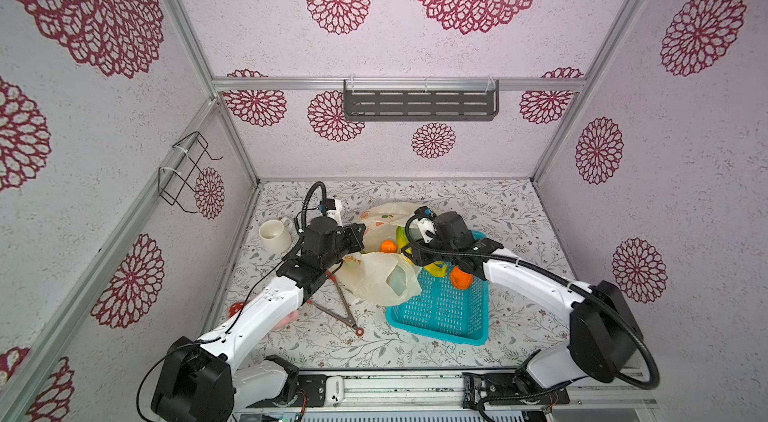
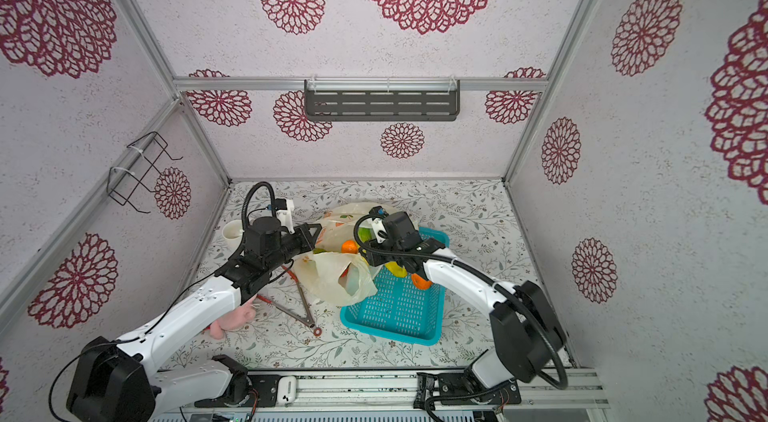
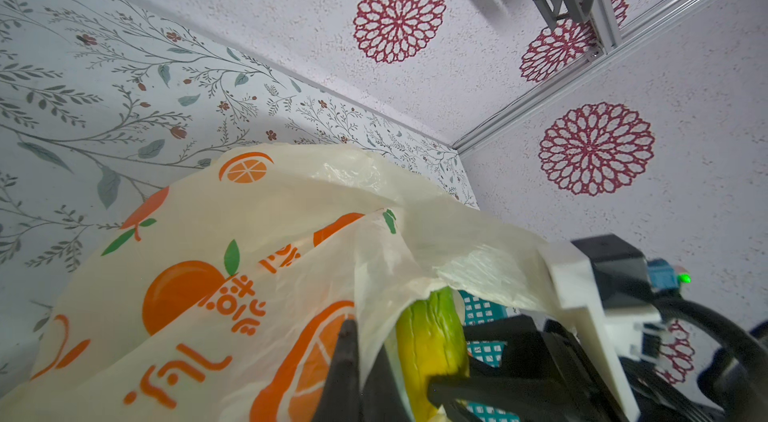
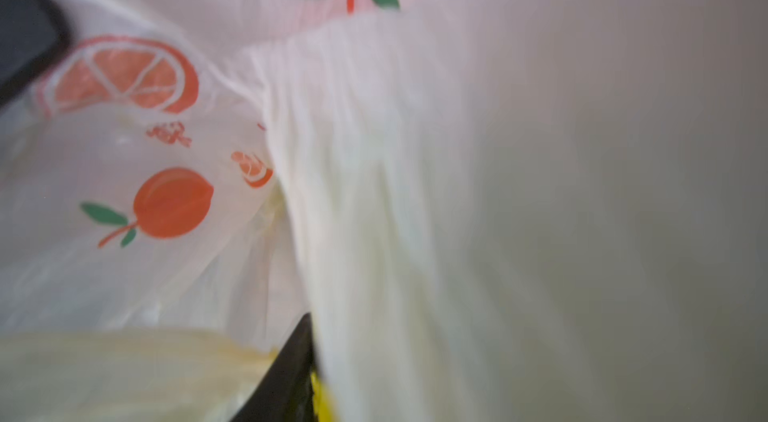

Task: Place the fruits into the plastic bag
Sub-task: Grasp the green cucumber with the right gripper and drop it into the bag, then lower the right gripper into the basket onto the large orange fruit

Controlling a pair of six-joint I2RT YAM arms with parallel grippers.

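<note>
The cream plastic bag (image 1: 380,281) (image 2: 332,278) with orange prints lies in the middle of the table, its mouth lifted. My left gripper (image 1: 360,233) (image 3: 359,341) is shut on the bag's rim. My right gripper (image 1: 409,247) is at the mouth, shut on a yellow-green long fruit (image 1: 401,235) (image 3: 432,337). An orange fruit (image 1: 388,246) (image 2: 350,246) sits inside the opening. A banana (image 1: 436,268) and another orange (image 1: 461,278) lie in the turquoise basket (image 1: 440,312). In the right wrist view, bag film (image 4: 374,191) hides all but one black finger (image 4: 286,378).
A cream mug (image 1: 274,235) stands at the left. Metal tongs (image 1: 340,308) lie in front of the bag. A pink plush toy (image 2: 232,318) sits under my left arm. A white earbud case (image 1: 334,388) rests on the front rail.
</note>
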